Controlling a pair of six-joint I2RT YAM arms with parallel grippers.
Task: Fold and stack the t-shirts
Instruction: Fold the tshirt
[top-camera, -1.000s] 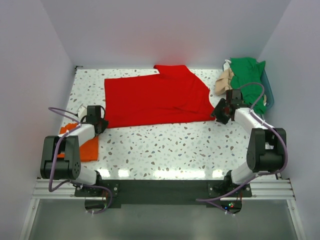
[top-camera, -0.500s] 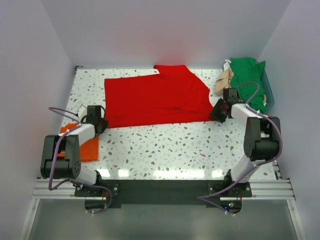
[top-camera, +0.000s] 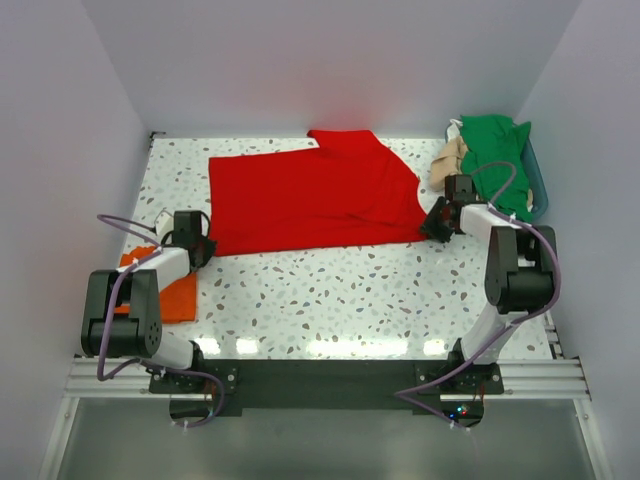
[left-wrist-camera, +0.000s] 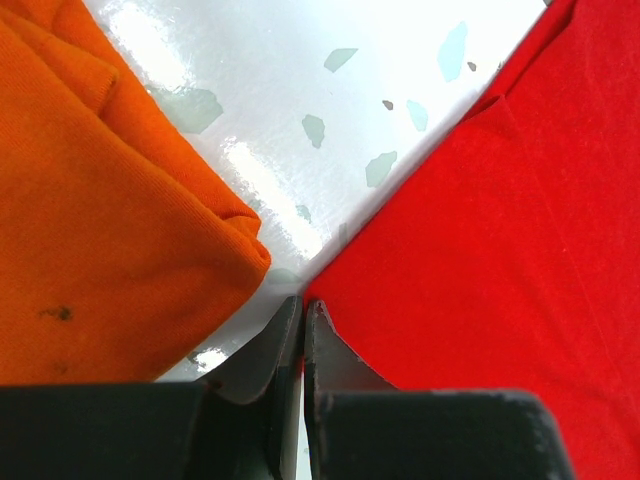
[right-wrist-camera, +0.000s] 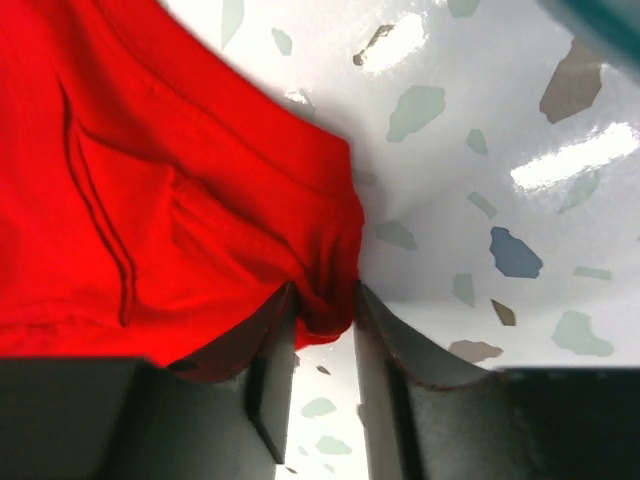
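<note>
A folded orange t-shirt (top-camera: 176, 296) lies at the left edge of the bench (top-camera: 350, 290), toward the near corner, partly under the left arm. Just beside it the left gripper (top-camera: 200, 246) sits low at the near left corner of the red t-shirt (top-camera: 310, 200). In the left wrist view its fingers (left-wrist-camera: 262, 350) are clenched together with their tips at the cloth's edge; I cannot tell whether any hem is caught between them. The orange t-shirt is close on one side and the red one on the other, with a strip of bare bench between.

The red t-shirt is spread flat across the far half of the bench. At its near right corner the right gripper (top-camera: 437, 220) is grasping it, with the corner bunched between the two fingers.

In the far right corner a tan t-shirt (top-camera: 450, 160) and a green t-shirt (top-camera: 492, 150) are heaped on a teal basket (top-camera: 538, 185), just beyond the right gripper.

The bench is glossy white with grey and brown flecks and bright glare along its near edge. Plain pale walls (top-camera: 330, 60) close it in on three sides.
</note>
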